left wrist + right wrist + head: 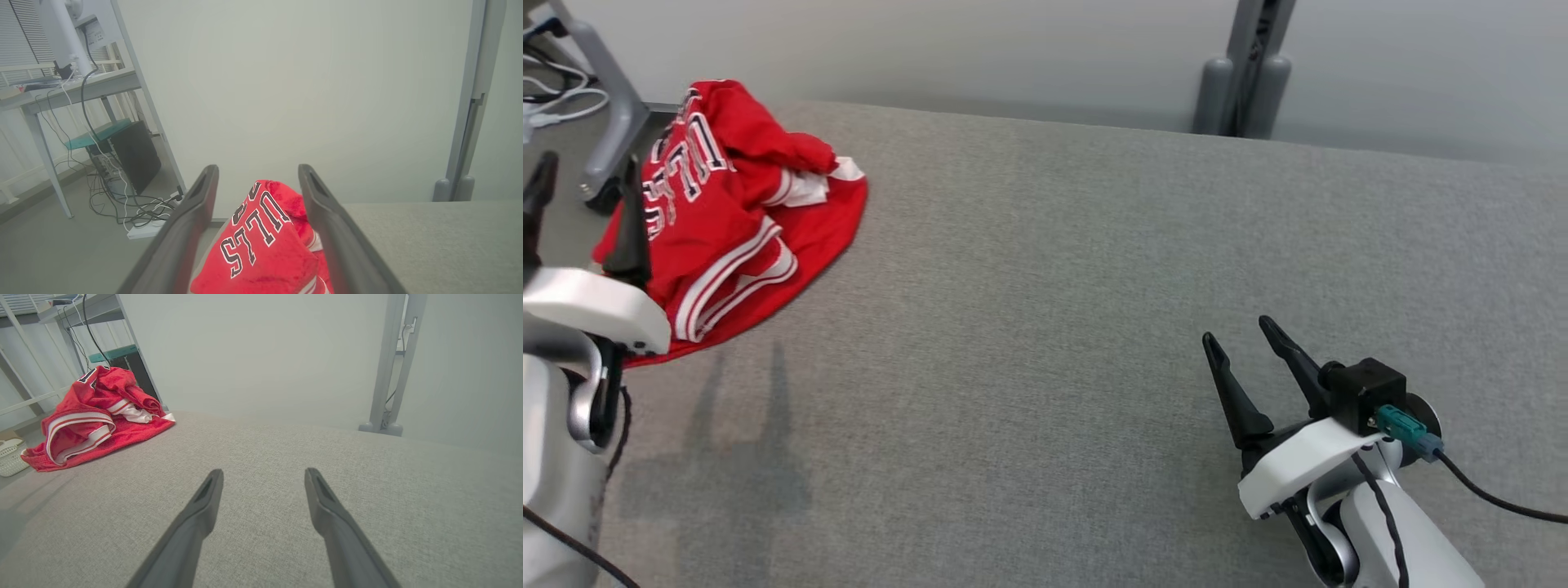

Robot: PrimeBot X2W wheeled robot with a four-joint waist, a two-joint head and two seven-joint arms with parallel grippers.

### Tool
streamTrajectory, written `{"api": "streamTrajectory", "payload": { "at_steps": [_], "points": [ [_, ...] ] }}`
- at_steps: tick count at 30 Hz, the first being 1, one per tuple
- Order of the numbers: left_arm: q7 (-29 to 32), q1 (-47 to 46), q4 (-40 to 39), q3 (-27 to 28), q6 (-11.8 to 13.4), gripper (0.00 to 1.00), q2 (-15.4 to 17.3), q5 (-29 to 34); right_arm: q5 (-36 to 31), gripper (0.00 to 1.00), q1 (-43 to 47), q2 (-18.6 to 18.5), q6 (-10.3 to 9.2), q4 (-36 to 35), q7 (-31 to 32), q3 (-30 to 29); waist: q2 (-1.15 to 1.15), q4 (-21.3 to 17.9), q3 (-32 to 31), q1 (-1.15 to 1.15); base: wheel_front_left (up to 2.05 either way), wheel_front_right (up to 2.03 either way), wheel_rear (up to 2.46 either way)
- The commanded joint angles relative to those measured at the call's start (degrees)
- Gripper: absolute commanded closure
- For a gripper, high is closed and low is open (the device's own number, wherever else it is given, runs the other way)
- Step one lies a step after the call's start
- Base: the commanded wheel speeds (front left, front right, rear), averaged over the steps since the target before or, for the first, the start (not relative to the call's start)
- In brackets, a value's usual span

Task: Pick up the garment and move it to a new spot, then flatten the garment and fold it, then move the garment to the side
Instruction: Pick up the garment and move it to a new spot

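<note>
Plainly, the crumpled red jersey [743, 220] lies just ahead of the spread left pincer [588, 159], well apart from the spread right pincer [1236, 328].

Bright red garment [735, 220] at upper left, with white lettering outlined in black and bands of white and red striping along the hems. Plain, faintly flecked grey table cover [1094, 327] across the middle of the frame. Black fingers on white shells for the left gripper [590, 163] at the left edge and the right gripper [1236, 328] at lower right. Teal plug [1401, 425] and black cable [1494, 498] beside the latter. Pale grey wall [1013, 49] along the top, darker grey post [1245, 65] at upper right.
</note>
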Motion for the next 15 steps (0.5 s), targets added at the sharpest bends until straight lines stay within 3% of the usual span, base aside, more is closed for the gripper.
{"api": "streamTrajectory", "payload": {
  "at_steps": [1,8,15],
  "points": [
    [0.2,-2.1,1.3,0.3,-0.6,0.00,0.9,-0.4,-0.1,0.00,-0.9,-0.3,0.01,-0.3,0.0,-0.1,0.00,-3.3,2.7,0.00,0.00,0.00,0.00],
    [3.7,-10.7,11.6,-0.2,-3.6,0.00,4.6,-2.3,-0.3,0.00,-2.5,-0.2,0.01,-0.6,-0.4,-0.2,0.00,-8.1,6.1,0.00,0.00,0.00,0.00],
    [6.0,-17.3,21.7,-2.0,-4.8,0.00,8.5,-2.8,-0.2,0.00,-3.8,-0.1,0.01,-0.3,-0.8,0.1,0.00,-12.4,7.9,0.00,0.00,0.00,0.00]
  ]
}}
